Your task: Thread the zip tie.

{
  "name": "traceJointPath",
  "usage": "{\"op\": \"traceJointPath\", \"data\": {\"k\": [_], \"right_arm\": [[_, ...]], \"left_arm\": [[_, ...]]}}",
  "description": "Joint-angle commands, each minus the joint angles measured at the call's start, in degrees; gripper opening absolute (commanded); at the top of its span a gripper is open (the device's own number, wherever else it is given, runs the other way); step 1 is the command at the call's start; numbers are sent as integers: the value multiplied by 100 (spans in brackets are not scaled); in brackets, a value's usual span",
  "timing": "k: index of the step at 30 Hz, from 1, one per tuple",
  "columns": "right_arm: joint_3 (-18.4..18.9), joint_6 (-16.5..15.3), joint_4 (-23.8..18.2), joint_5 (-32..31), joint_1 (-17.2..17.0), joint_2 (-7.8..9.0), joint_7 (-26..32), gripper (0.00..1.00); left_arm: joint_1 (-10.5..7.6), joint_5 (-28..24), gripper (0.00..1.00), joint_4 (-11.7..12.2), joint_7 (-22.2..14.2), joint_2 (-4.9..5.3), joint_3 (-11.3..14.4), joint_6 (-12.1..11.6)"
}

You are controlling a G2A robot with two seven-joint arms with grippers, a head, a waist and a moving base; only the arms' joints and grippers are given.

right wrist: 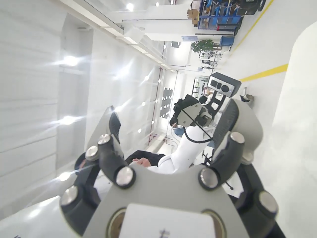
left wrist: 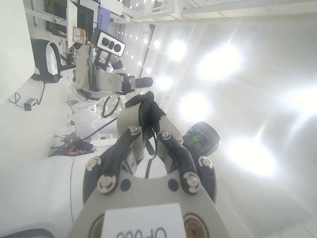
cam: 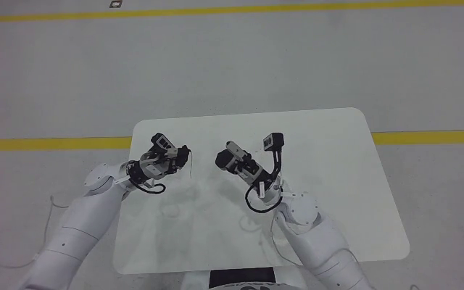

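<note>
Over the white table (cam: 326, 145) both arms are raised with their grippers facing each other across a small gap. My left gripper (cam: 181, 154) (left wrist: 146, 100) is shut on a thin black zip tie (cam: 190, 164) (left wrist: 149, 125), whose strap runs back between the fingers. In the right wrist view the zip tie (right wrist: 195, 122) is a thin dark line slanting across the left gripper (right wrist: 189, 112). My right gripper (cam: 220, 158) (right wrist: 171, 117) stands open with nothing between its fingers, pointing at the left one. In the left wrist view the right gripper (left wrist: 141, 82) sits just beyond the tie's tip.
The table has rounded corners and grey floor around it. A yellow floor line (cam: 58, 143) runs past both sides and another (cam: 232, 11) lies far behind. Bare tabletop (cam: 341, 210) stretches to the right of the arms.
</note>
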Motion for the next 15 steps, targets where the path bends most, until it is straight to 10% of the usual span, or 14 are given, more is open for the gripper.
{"op": "traceJointPath", "data": {"k": [1, 15], "right_arm": [[34, 0, -45, -221, -13, 18, 12, 100], [83, 0, -243, -898, -34, 64, -81, 100]], "left_arm": [[4, 22, 0, -1, 5, -5, -13, 7], [46, 73, 0, 34, 36, -30, -29, 2]]}}
